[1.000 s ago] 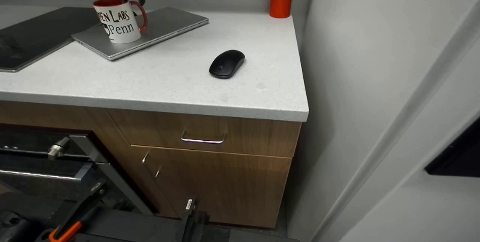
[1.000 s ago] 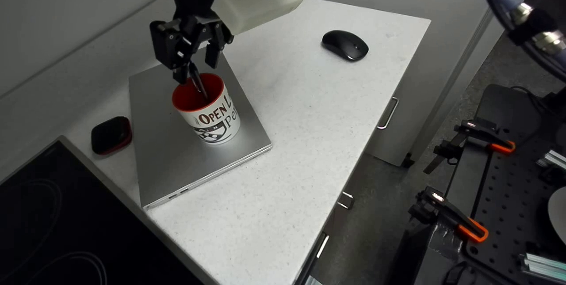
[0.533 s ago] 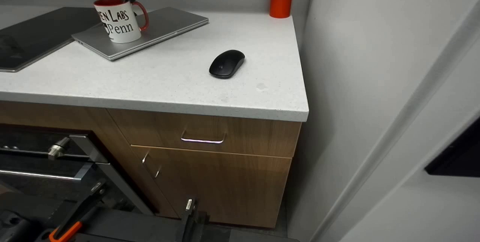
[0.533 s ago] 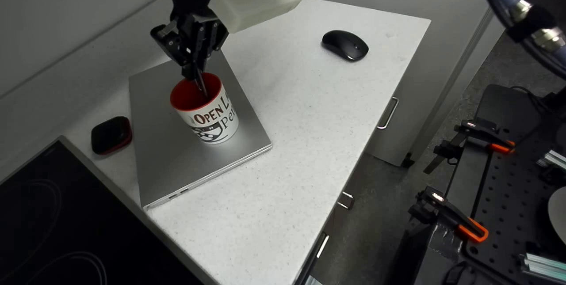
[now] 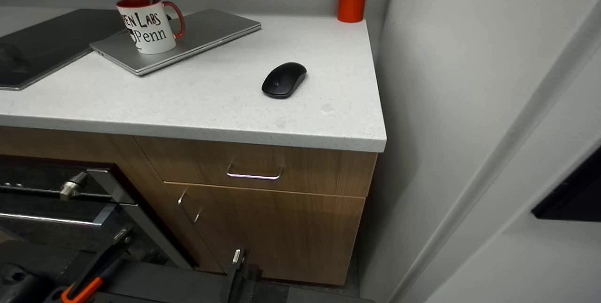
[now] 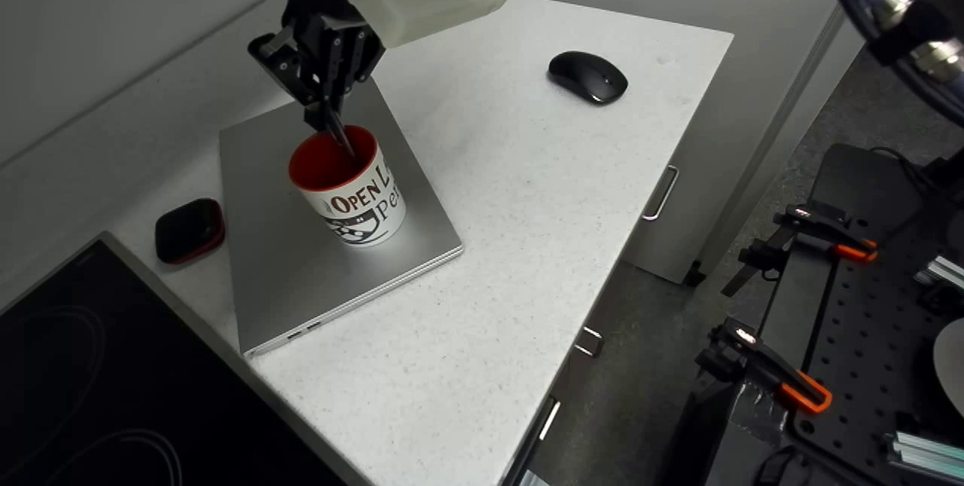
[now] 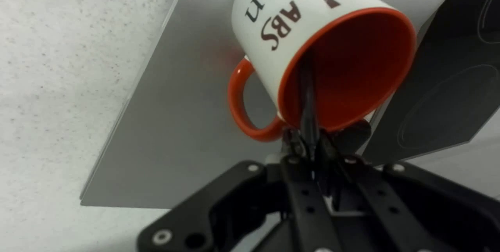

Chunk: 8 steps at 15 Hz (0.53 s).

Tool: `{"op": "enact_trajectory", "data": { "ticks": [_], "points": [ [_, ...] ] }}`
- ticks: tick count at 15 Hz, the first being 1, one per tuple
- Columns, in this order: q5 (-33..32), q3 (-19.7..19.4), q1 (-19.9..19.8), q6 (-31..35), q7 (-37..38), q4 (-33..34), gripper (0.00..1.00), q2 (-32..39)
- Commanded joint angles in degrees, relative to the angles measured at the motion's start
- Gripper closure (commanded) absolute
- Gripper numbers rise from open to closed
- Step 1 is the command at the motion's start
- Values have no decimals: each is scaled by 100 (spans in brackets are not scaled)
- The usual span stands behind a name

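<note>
Gripper (image 7: pixel 307 139) now pinching pen (image 7: pixel 309 105), mug (image 6: pixel 354 196) on laptop (image 6: pixel 275 260)

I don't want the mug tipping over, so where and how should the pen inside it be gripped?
Probably by the upper end of the pen, coming from above: it is slim and leans inside the mug, so only that end stands clear. The gripper is shut on it there.

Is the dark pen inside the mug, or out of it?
Partly in: the dark pen reaches into the mug, while the gripper holds its upper end outside.
</note>
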Motion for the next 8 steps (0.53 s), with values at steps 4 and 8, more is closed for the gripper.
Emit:
{"op": "enact_trajectory", "data": {
  "ticks": [4,8],
  "points": [
    [167,29,51,136,2,-180,100,-775],
    [-185,-253,3,0,297,-535,100,-1406]
  ]
}}
